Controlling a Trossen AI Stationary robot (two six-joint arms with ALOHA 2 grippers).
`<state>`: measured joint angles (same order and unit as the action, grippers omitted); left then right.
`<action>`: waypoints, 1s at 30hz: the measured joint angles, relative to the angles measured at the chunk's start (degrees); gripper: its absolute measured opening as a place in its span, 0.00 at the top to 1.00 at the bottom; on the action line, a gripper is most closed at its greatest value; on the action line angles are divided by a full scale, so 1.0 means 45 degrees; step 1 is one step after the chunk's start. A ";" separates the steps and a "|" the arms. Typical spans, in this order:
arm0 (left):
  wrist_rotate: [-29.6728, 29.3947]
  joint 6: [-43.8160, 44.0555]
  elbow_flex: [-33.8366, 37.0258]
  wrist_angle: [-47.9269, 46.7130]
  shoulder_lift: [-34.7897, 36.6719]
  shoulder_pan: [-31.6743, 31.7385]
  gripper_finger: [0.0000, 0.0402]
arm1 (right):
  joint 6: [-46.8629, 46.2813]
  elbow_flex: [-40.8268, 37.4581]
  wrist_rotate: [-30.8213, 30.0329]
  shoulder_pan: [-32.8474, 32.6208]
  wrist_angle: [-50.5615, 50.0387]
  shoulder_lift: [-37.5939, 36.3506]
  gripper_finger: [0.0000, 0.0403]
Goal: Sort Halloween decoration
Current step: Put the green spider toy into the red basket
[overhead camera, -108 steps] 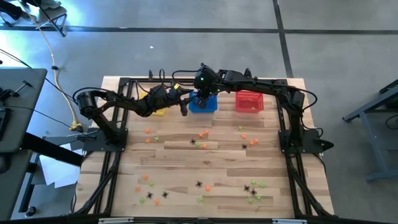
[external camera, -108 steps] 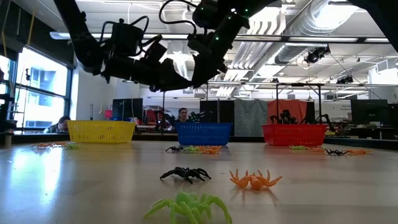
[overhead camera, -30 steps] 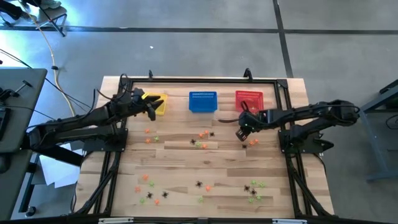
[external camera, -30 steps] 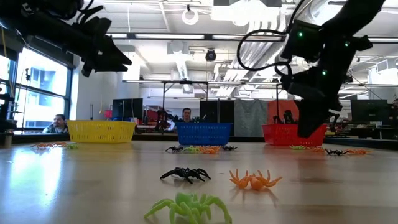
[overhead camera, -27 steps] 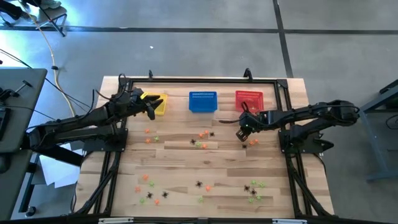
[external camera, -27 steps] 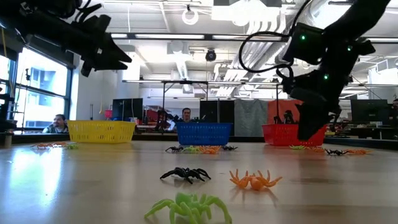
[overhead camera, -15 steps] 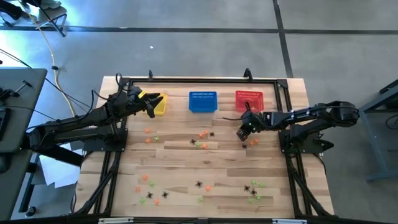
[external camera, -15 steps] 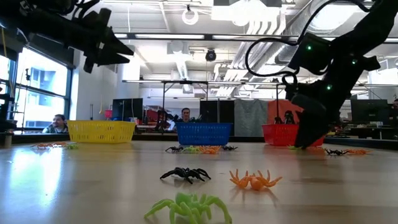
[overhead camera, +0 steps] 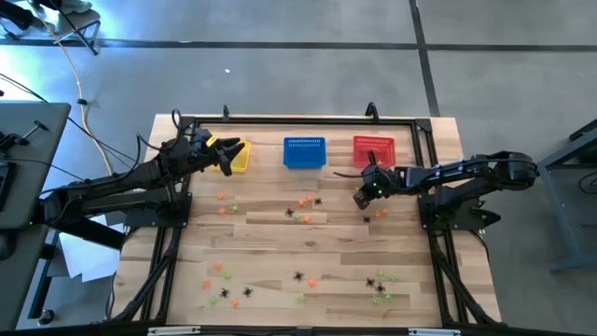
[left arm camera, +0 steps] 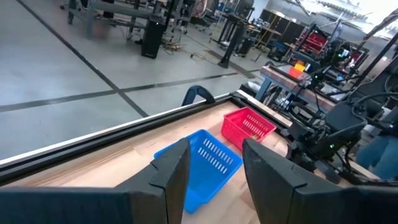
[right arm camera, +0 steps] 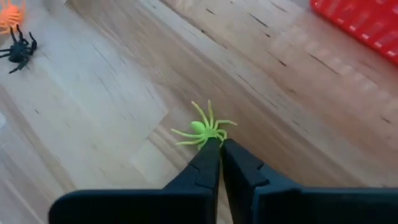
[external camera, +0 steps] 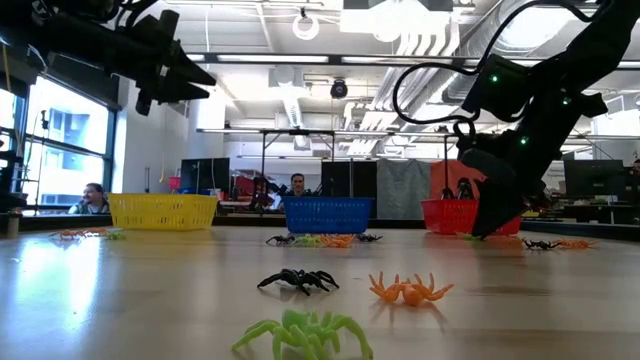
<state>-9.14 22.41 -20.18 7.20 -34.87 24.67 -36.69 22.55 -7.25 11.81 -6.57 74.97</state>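
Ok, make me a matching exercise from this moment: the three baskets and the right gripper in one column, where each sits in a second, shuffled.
Things:
1. yellow basket
2. blue basket
3. red basket
4. right gripper

Places or states:
A. middle of the far row of baskets
B. down at the table, fingers pinched on a light green spider
C. far right of the row
D. far left of the row, beside the raised left gripper

Pairs: 1-D, 2-A, 3-C, 4-B
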 joint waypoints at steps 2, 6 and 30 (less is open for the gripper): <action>-0.0005 -0.0002 0.0000 -0.0003 0.0003 -0.0005 0.66 | -0.0077 0.0000 0.0118 -0.0001 -0.0022 -0.0072 0.99; 0.0246 -0.0005 0.0000 -0.0003 0.0005 -0.0005 0.66 | -0.0220 -0.0019 0.0480 -0.0019 -0.0117 -0.0337 1.00; 0.1547 -0.1659 0.0000 -0.0013 0.0005 -0.0010 0.66 | 0.0717 0.3800 -0.2561 0.2013 -0.4650 -0.3943 1.00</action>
<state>-2.17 14.95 -20.18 7.14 -34.85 24.62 -33.47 39.65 -18.78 20.87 -27.49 57.22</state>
